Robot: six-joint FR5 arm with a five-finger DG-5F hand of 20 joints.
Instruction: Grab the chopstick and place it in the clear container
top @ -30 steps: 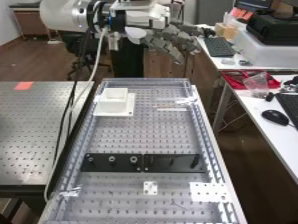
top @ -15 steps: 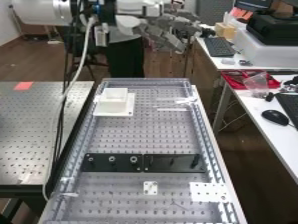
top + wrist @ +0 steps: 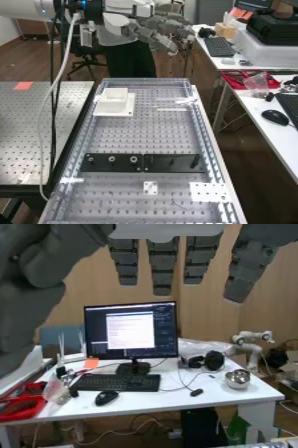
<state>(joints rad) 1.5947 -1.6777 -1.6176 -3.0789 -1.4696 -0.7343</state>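
My empty hand (image 3: pixel 157 38), fingers bent and half open, hangs above the far end of the counter (image 3: pixel 143 135). What seems the chopstick (image 3: pixel 167 106) lies near that end, ungrasped; I should lower and pinch it.

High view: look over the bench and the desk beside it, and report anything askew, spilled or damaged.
Only one untidy spot: a crumpled see-through bag slumps over the edge of the red tray on the side desk. Nothing looks spilled or broken on the bench; the white box stands upright.
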